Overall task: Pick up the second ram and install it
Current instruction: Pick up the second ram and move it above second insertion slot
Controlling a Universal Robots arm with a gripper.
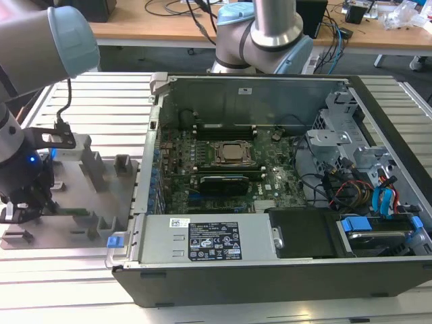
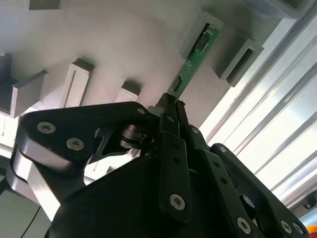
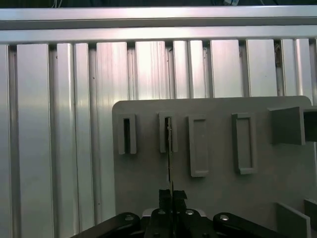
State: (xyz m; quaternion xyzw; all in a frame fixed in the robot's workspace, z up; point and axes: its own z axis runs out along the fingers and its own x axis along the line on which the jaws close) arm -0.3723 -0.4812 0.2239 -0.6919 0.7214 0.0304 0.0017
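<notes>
We see the open computer case (image 1: 250,94) on the exterior view's right of the grey tray (image 1: 74,192), with a motherboard (image 1: 270,179) inside it. Over the tray, the gripper (image 2: 171,101) is clenched on the near end of the second ram (image 2: 197,54). The ram stands on edge, its far end just above one of the tray's slotted blocks.

Second ram (image 2: 195,57) just above a tray (image 1: 74,196) slot, within the gripper (image 2: 171,101); tray at the exterior view's left of the case (image 1: 270,287)
</notes>
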